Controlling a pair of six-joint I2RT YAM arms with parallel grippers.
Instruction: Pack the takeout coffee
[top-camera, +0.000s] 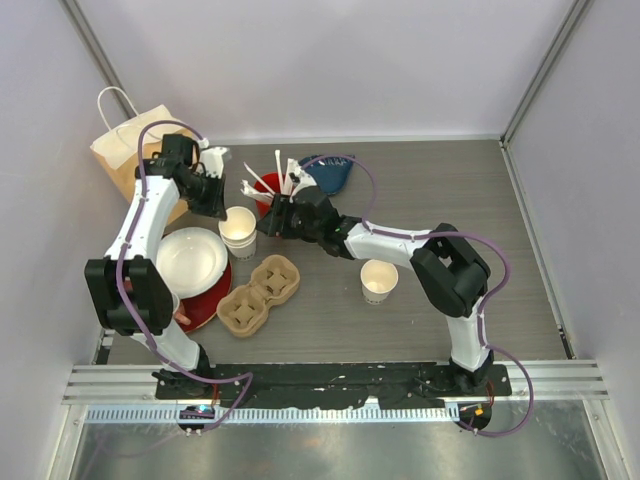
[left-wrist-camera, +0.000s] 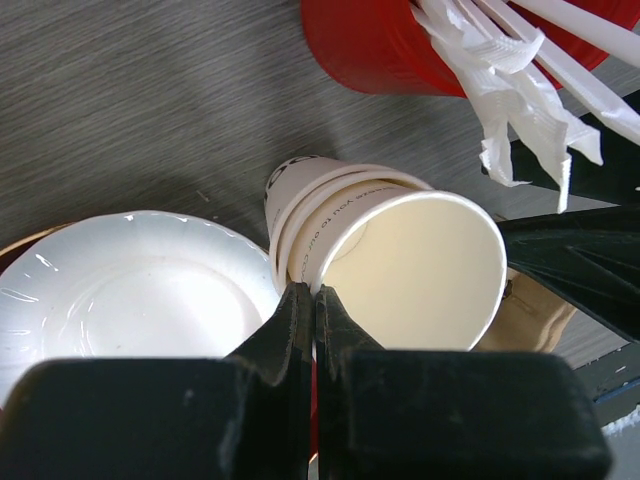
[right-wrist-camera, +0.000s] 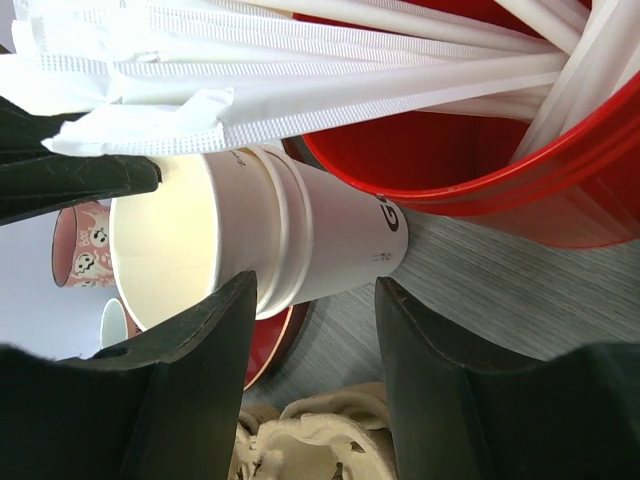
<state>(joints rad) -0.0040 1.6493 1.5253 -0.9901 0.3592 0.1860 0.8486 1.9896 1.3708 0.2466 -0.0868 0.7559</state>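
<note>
Right wrist view: nested paper cups sit on the counter beside a red cup. The right fingers are beside them, apart, while the left fingers are pressed together at the rim. The cups look light, thin and crushable, so grip the doubled lower walls gently.

The grey table carries a red cup of wrapped white sticks, a blue bowl beside it, a white plate on a red plate, a cardboard cup carrier and a brown paper bag.

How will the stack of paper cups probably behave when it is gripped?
The stack of paper cups looks empty, so probably light and easy to tip. Its thin paper walls would likely dent under a firm squeeze. Nested loosely, the cups may slide apart.
</note>
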